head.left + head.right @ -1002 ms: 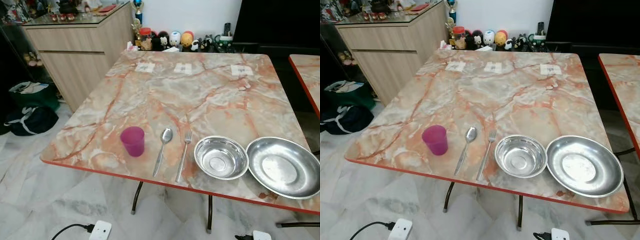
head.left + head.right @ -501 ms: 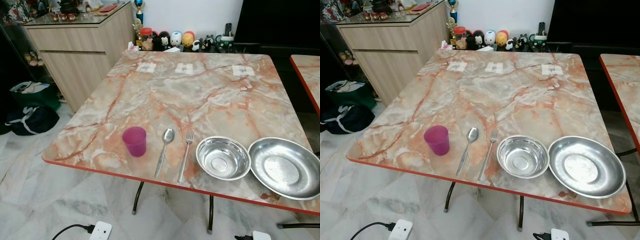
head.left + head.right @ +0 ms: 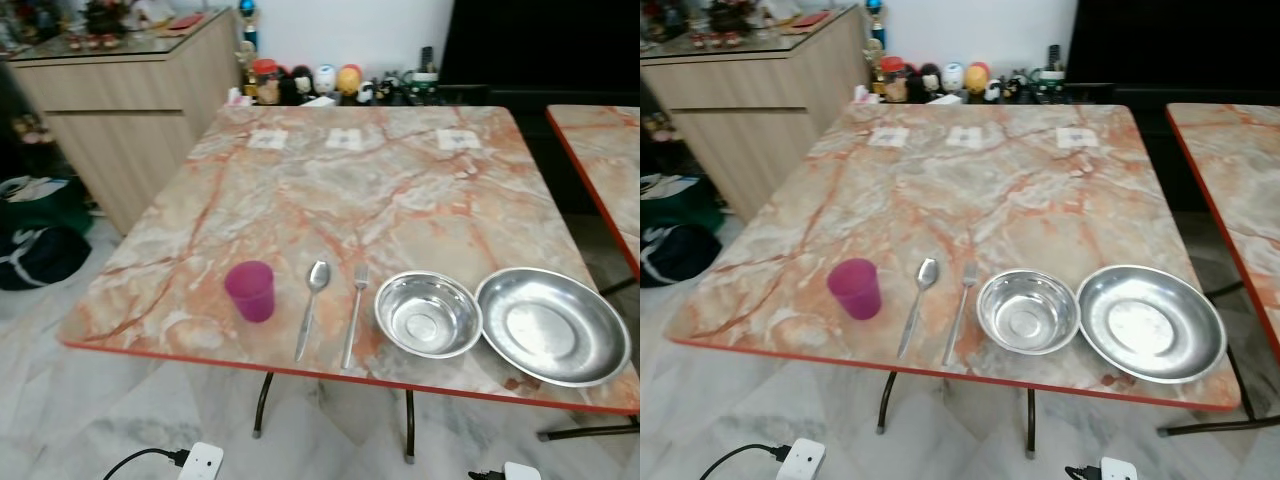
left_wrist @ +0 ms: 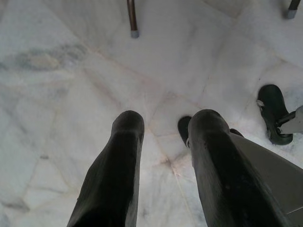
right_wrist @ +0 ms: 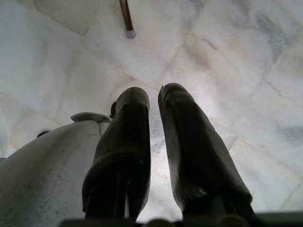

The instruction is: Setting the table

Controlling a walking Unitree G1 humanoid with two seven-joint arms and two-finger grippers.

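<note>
**Place setting laid out, both hands idle**

While both arms hang low, the marble surface (image 3: 330, 190) carries a full row of tableware along its near edge. From the robot's left to right: a pink cup (image 3: 249, 291), a spoon (image 3: 312, 306), a fork (image 3: 354, 312), a steel bowl (image 3: 427, 314) and a wide steel plate (image 3: 551, 325). Bowl and plate sit rim to rim, touching or very nearly so; spoon and fork lie side by side, handles toward the near edge, just apart. The cup stands upright, a little left of the spoon.

Down at floor level, the left hand (image 4: 163, 135) points at the pale marble floor with its fingers spread and nothing between them. The right hand (image 5: 152, 101) hangs likewise, its fingers drawn close with only a narrow gap, also empty.

My read: one setting looks essentially complete, everything lined up and nothing in a hand. What could remain is tidying the spacing, or laying further places on the bare far half.
</note>
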